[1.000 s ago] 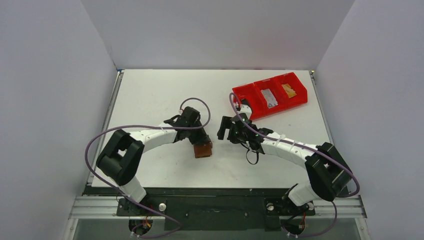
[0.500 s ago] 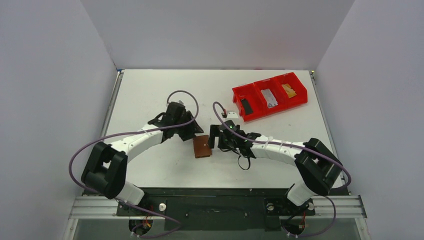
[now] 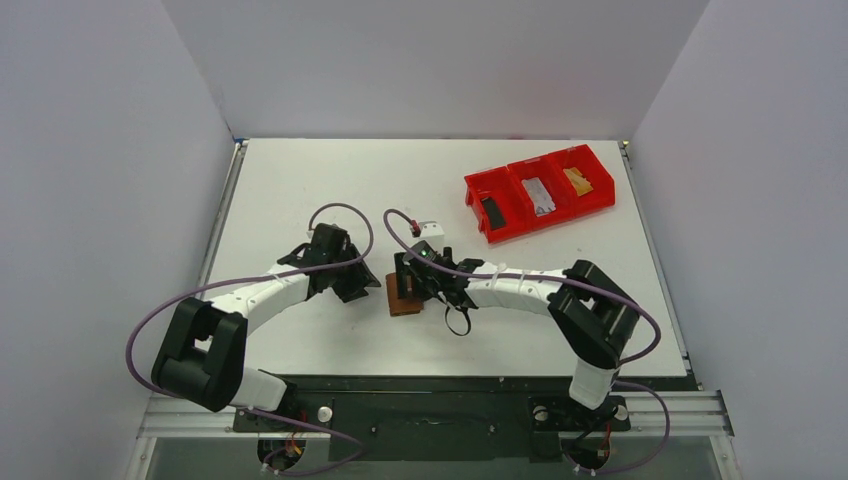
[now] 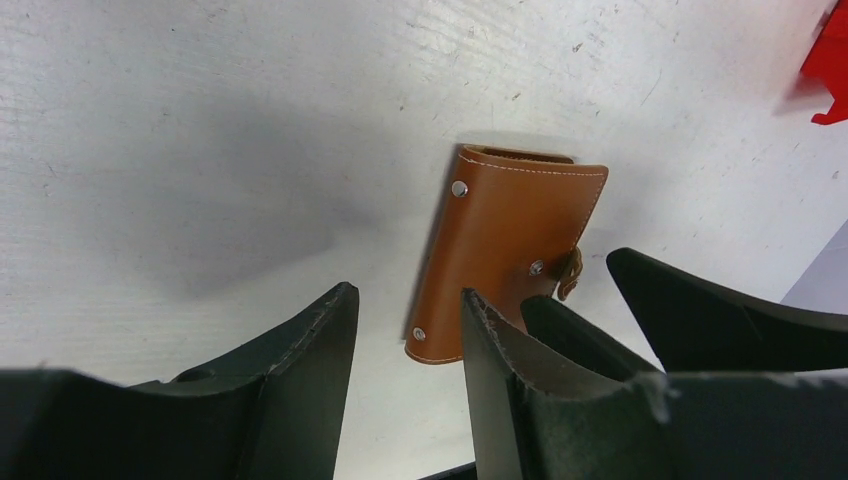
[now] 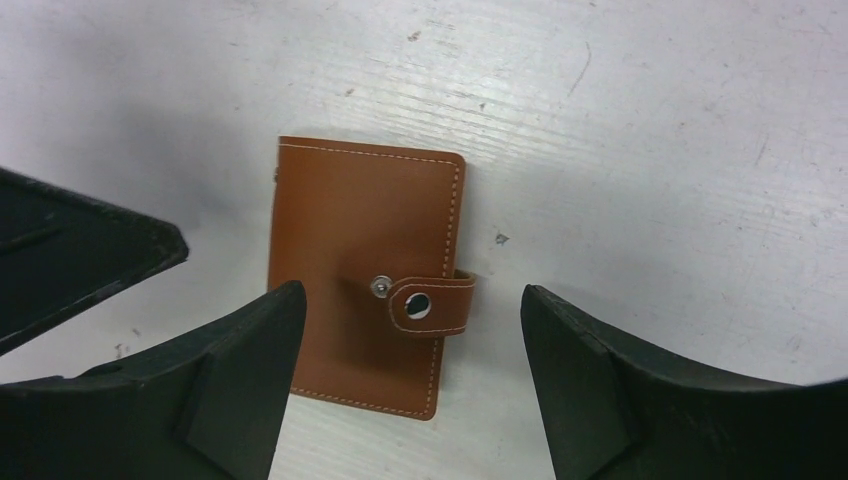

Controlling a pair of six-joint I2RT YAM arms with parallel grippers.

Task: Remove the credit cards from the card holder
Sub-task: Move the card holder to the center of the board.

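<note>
A second ago the left fingers [image 4: 300, 370] are set down on the card holder [image 5: 360, 240]. Now they stand parted and clear of it, drawn off to its 9 o'clock. The left arm [image 3: 255, 295] folds back, its elbow swung out toward 8 o'clock, closer to the near edge of the desk [image 3: 300, 190]. The right fingers [image 5: 240, 380], earlier at the holder's 2 o'clock beside the red bin [image 3: 560, 218], now hang spread above the holder, one on either side. The right arm [image 3: 520, 288] reaches toward 9 o'clock with its elbow drawn inward, and no longer overlaps the bin's corner.
</note>
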